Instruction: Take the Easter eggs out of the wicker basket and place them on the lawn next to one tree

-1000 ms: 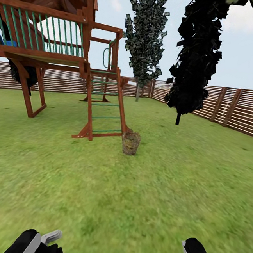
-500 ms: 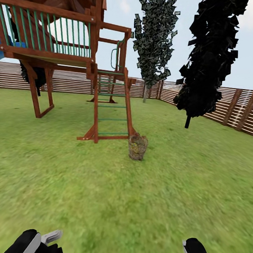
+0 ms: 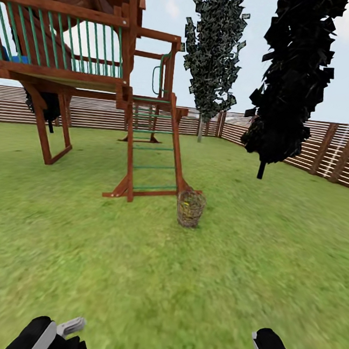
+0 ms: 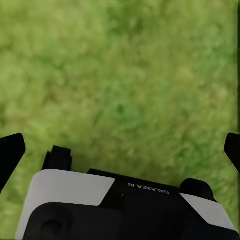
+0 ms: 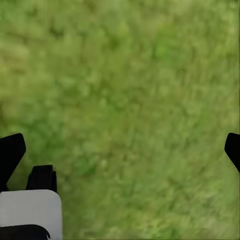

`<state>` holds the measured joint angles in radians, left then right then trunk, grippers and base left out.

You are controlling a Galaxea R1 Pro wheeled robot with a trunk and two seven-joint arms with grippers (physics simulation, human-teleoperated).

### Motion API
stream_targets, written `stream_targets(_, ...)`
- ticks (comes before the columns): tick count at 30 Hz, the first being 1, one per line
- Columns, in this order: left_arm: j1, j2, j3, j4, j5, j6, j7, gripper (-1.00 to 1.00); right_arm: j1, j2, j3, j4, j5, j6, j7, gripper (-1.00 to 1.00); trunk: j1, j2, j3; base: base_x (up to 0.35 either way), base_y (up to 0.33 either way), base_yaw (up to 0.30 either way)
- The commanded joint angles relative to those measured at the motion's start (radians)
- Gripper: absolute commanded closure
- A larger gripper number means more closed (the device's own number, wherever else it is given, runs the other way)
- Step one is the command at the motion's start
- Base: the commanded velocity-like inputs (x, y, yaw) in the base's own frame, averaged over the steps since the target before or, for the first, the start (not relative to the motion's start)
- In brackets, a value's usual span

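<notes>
**Basket ahead on the grass, both grippers empty and spread**

Nearest the camera, at the bottom edge of the head view, the robot's two black-and-white arms hang low: the left gripper [image 4: 120, 147] at about 7 o'clock and the right gripper [image 5: 120, 147] at about 5 o'clock. In each wrist view the two dark fingertips sit at opposite edges of the picture with bare grass between them, so both pincers stand wide apart and hold nothing.

The lawn [image 3: 130, 278] spreads out from the arms, green with yellowish mottling, and is blurred in the near ground.

Further out, a little right of centre toward 12 o'clock, the wicker basket [image 3: 190, 208] stands upright on the grass. Flecks of yellow show through its weave near the rim, but the eggs themselves are too small to make out. The basket sits just beside the right foot of a wooden ladder [image 3: 151, 150] with green rungs.

The ladder leans up to a brown wooden playhouse [image 3: 66, 32] on stilts at 10 to 11 o'clock, with a green-railed balcony.

Beyond, a dark grey-green columnar tree [image 3: 212, 49] rises at 12 o'clock, and a near-black columnar tree [image 3: 293, 79] at 1 o'clock, nearer than the first. A slatted wooden fence [image 3: 329, 151] closes the garden behind them.
</notes>
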<state>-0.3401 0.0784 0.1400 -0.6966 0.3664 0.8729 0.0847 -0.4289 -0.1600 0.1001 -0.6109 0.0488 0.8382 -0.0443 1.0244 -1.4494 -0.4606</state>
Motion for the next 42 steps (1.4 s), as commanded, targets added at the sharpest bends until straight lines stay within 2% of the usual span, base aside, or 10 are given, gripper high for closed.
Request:
stream_targets(1,0.0,0.0,0.002,-0.002,0.011,0.004,0.009,-1.0,-0.001,-0.001,0.006,-0.001,0.003,0.005,0.0,-1.0,0.001,-0.001,-0.001,0.35,0.0,0.0)
stream_targets(24,0.0,-0.002,0.001,-0.003,0.011,0.004,0.007,-1.0,-0.001,-0.001,0.006,-0.001,0.003,0.005,0.0,-1.0,0.001,-0.001,-0.001,0.35,-0.002,0.0)
stream_targets(42,0.0,-0.001,0.003,-0.002,0.011,0.004,0.007,-1.0,-0.001,0.0,0.006,-0.001,0.002,0.005,0.0,-1.0,0.001,-0.001,-0.001,0.35,-0.075,0.0)
